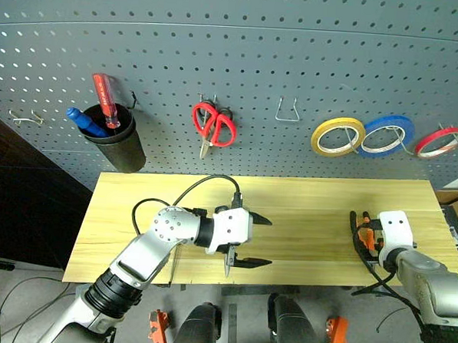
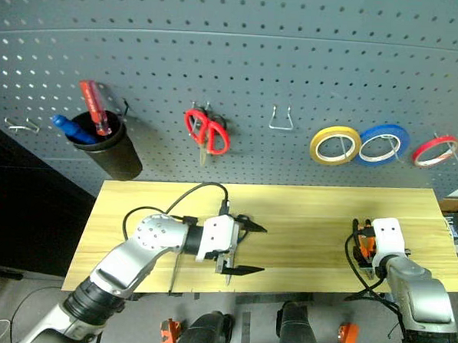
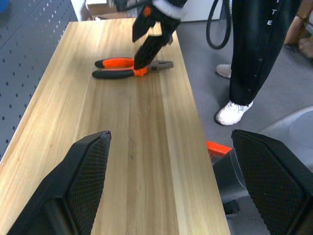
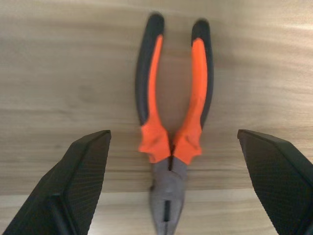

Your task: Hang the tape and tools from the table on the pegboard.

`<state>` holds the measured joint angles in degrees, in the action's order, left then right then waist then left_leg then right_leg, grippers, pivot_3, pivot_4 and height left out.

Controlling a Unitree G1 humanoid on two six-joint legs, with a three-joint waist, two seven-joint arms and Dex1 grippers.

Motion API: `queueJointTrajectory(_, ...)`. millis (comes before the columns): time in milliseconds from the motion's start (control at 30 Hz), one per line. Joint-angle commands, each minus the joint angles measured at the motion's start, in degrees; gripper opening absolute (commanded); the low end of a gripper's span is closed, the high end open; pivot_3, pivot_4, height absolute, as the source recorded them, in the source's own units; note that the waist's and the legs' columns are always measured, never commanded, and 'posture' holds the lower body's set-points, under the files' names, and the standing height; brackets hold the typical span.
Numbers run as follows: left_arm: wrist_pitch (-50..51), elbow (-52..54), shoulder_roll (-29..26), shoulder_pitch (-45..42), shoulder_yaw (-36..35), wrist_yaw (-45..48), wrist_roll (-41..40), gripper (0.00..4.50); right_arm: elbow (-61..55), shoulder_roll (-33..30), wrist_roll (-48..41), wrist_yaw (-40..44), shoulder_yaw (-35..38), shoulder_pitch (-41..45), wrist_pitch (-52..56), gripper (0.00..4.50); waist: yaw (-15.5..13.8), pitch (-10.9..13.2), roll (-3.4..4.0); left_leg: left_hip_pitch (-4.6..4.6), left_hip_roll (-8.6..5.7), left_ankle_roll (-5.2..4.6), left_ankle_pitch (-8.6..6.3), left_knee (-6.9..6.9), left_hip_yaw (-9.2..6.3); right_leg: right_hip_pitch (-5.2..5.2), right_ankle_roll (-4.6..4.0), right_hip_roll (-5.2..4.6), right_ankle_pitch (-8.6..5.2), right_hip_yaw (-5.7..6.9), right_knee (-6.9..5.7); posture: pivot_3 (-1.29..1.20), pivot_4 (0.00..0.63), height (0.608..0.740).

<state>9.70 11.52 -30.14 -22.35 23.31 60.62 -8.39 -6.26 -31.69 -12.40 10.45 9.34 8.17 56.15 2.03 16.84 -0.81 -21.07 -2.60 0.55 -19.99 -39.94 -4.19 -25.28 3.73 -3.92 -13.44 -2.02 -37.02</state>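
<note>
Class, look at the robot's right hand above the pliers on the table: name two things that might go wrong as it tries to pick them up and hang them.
1. The pliers lie flat on the table, between the open fingers of the right hand; closing could push them sideways rather than grip them.
2. The pliers sit near the table's front edge, so a nudge might send them off.

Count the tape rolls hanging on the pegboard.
3, in a row on the pegboard's right side: yellow roll, blue roll, then red tape ring farthest right.
</note>
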Motion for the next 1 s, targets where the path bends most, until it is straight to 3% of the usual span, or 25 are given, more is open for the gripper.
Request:
queueJointTrajectory(33, 0.19, 3.02, 0.7, 0.6, 0.43, -0.42, 0.07, 4.21, 6.8, -0.6, -0.65, 3.45, 1.71, 3.63, -3.52, 4.46, 0.08, 0.0, 0.0, 0.01, -0.01, -0.01, 0.0, 0.0, 0.04, 0.0, 0.0, 0.0, 0.0, -0.04, -0.02, -0.03, 0.301, 0.74)
queueJointTrajectory(367, 1.58, 3.55, 0.67, 1.54, -0.54, -1.35, -0.12, 4.21, 20.96, -1.76, 1.2, 7.67, 0.31, 10.18, -6.86, 4.46, -0.14, 0.0, 0.0, 0.0, 0.02, -0.01, 0.0, 0.01, 0.03, -0.01, 0.0, -0.01, 0.0, -0.01, -0.01, -0.02, 0.298, 0.74)
queueJointTrajectory(700, 1.76, 3.94, -1.97, 3.45, -2.64, 1.89, -3.32, 4.21, 25.76, -0.95, 1.03, 9.61, -0.38, 11.17, -5.15, 4.46, -0.11, -0.06, -0.08, 0.02, 0.03, 0.0, 0.0, -0.02, 0.03, 0.01, -0.01, -0.01, 0.01, -0.01, -0.03, -0.02, 0.298, 0.74)
queueJointTrajectory(800, 1.62, 4.03, -2.85, 3.82, -3.0, 3.48, -4.66, 4.21, 26.47, -0.67, 1.51, 9.86, -1.0, 11.26, -5.48, 3.92, -0.1, -0.08, -0.12, 0.02, 0.04, 0.0, 0.0, -0.01, 0.02, 0.01, -0.01, -0.01, 0.01, 0.0, -0.02, -0.02, 0.297, 0.74)
queueJointTrajectory(900, 1.93, 4.54, -2.91, 4.23, -3.35, 5.02, -6.7, 4.21, 25.91, 0.41, 1.17, 10.22, -1.23, 11.31, -5.06, 2.92, -0.11, -0.16, -0.25, 0.02, 0.04, 0.0, 0.0, -0.04, 0.01, 0.04, -0.01, -0.02, 0.01, 0.01, -0.02, -0.02, 0.29, 0.74)
queueJointTrajectory(1000, -0.22, 4.34, -2.61, 4.88, -3.82, 5.84, -7.32, 4.21, 26.18, 1.06, 2.17, 9.81, -2.13, 11.42, -6.21, 2.75, -0.08, -0.23, -0.36, 0.04, 0.04, 0.0, 0.0, -0.04, 0.0, 0.05, -0.02, -0.02, 0.02, 0.02, -0.03, -0.02, 0.288, 0.74)
